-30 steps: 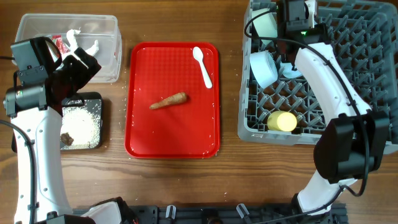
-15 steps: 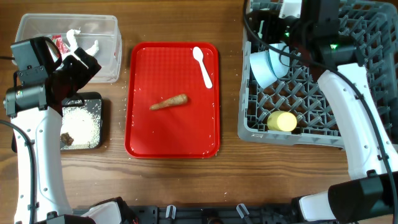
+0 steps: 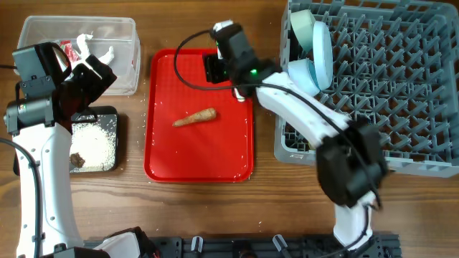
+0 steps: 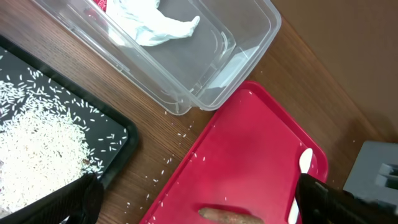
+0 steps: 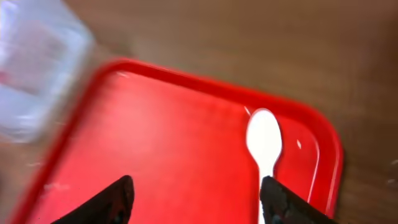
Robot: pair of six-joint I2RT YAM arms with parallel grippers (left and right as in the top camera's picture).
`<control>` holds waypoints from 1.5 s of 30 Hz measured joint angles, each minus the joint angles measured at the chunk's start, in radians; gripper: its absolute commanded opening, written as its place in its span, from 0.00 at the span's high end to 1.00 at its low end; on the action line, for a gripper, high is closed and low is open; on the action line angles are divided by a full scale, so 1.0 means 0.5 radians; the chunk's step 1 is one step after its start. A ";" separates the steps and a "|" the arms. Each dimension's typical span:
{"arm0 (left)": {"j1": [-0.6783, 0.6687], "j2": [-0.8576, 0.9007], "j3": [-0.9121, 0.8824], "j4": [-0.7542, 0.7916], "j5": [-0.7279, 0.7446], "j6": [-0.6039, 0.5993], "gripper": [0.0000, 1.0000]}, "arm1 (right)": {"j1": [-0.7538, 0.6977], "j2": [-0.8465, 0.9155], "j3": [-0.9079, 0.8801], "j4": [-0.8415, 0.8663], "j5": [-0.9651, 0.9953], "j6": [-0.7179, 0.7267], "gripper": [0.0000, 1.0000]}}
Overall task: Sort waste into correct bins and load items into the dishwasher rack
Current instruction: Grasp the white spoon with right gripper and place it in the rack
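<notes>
Over the far right part of the red tray (image 3: 201, 161), spread wide and gripping nothing: the right gripper (image 5: 198, 186). Flat on the tray below it, nearer one finger than centred between the two: the white plastic spoon (image 5: 264, 140). Near the tray's middle, lying crosswise and apart from the spoon: the thin orange carrot-like piece (image 3: 195, 117). At the left, by the near right corner of the clear tub (image 3: 125, 29) and above the black tray (image 3: 109, 115), likewise wide apart and empty: the left gripper (image 4: 199, 183). Inside the tub, toward its far left: the red-and-white wrapper (image 3: 67, 50) beside the crumpled white tissue (image 3: 93, 44). In the black tray: white rice grains (image 3: 92, 140) and, near the middle of the near edge, the small dark brown lump (image 3: 77, 160). At the right: the grey dishwasher rack (image 3: 401, 86), with the mint-green bowl (image 3: 301, 21), pale plate (image 3: 323, 51) and light-blue bowl (image 3: 303, 75) along its far left side.
</notes>
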 measured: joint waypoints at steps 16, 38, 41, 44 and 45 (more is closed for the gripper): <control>0.000 0.000 0.000 -0.001 0.001 0.000 0.00 | -0.242 0.437 0.002 0.154 -0.120 0.167 0.69; 0.000 0.000 0.000 -0.001 0.001 0.000 0.00 | -0.220 0.459 0.002 0.185 -0.539 -0.040 0.84; 0.000 0.000 -0.001 -0.001 0.001 0.000 0.00 | -0.216 0.462 0.004 0.154 -0.583 0.037 0.96; 0.000 0.000 0.000 -0.001 0.001 0.000 0.00 | -0.174 0.459 0.060 0.089 -0.633 0.150 0.96; 0.000 0.000 0.000 -0.001 0.001 0.000 0.00 | -0.160 0.459 0.077 0.037 -0.635 0.183 0.96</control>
